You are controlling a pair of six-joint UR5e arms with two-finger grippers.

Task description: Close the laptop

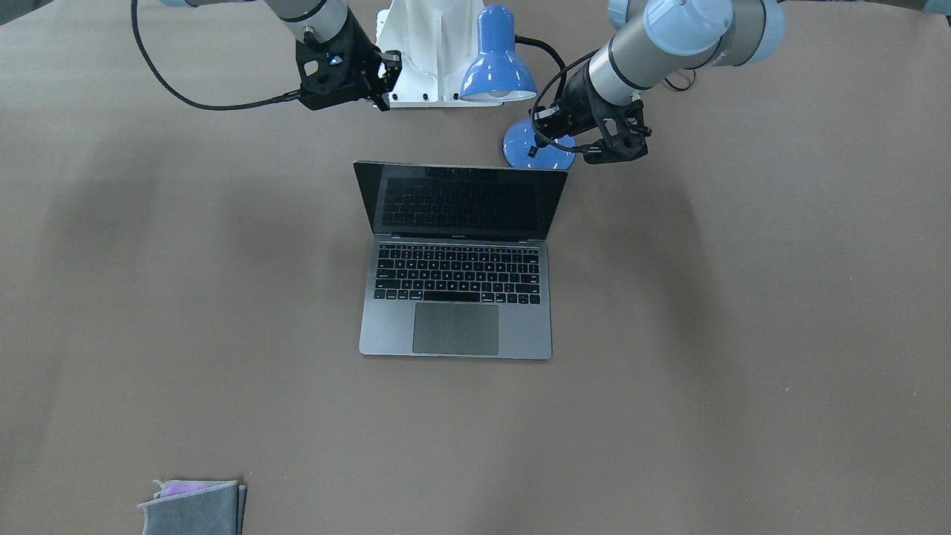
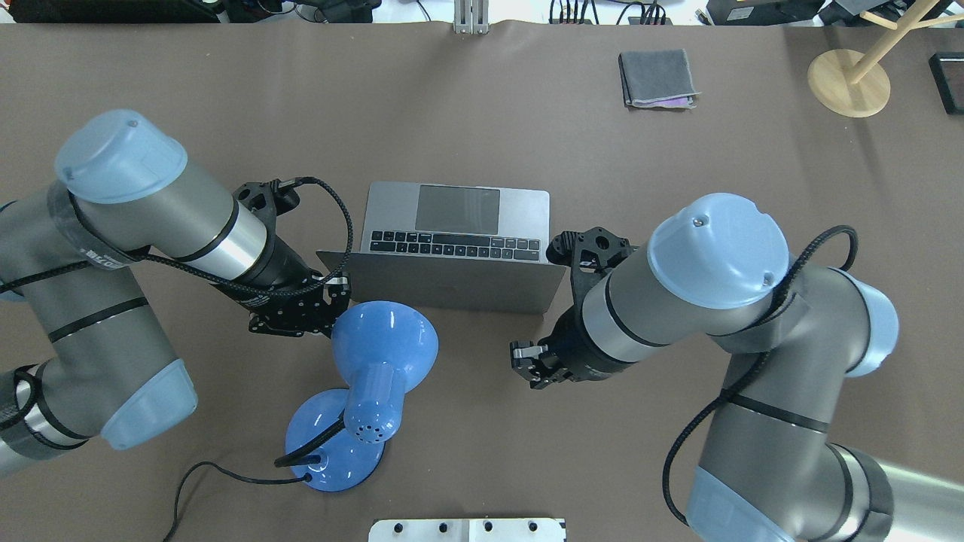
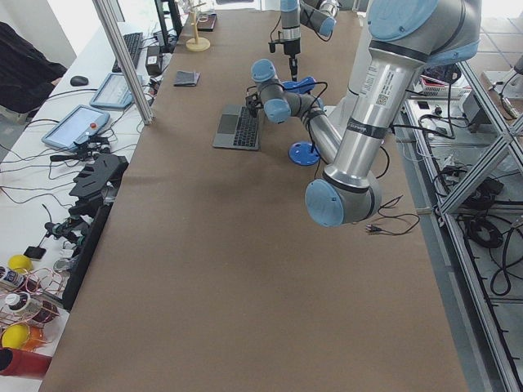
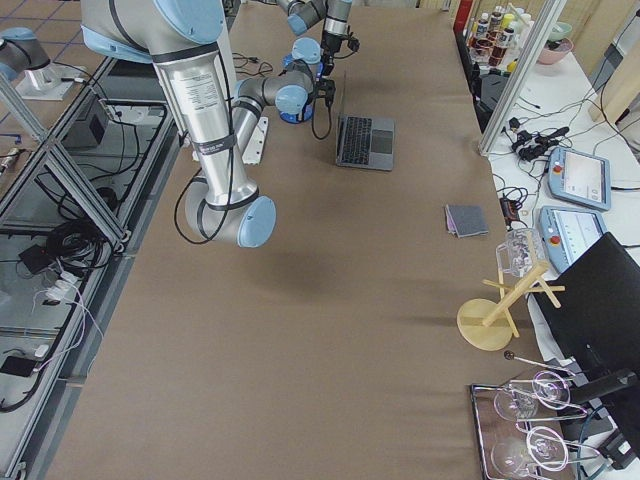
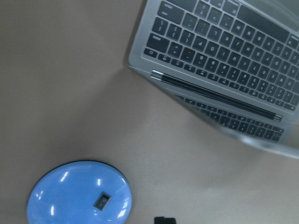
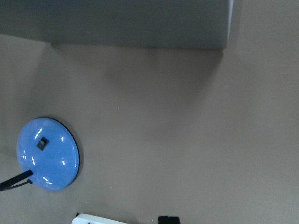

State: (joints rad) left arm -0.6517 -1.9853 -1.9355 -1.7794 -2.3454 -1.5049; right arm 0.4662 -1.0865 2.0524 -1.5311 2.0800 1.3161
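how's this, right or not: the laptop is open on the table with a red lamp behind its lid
Not right: the lamp is blue, not red, as the overhead view shows. The rest holds: the laptop is open on the table, with the lamp behind its lid.

Hangs pinched shut, tips pointing down: left claw (image 1: 539, 138), wrist slanting up behind it, arm folded at the elbow. Hangs the same way, well apart from it: right claw (image 2: 531, 364), also pinched shut, arm bent behind it.
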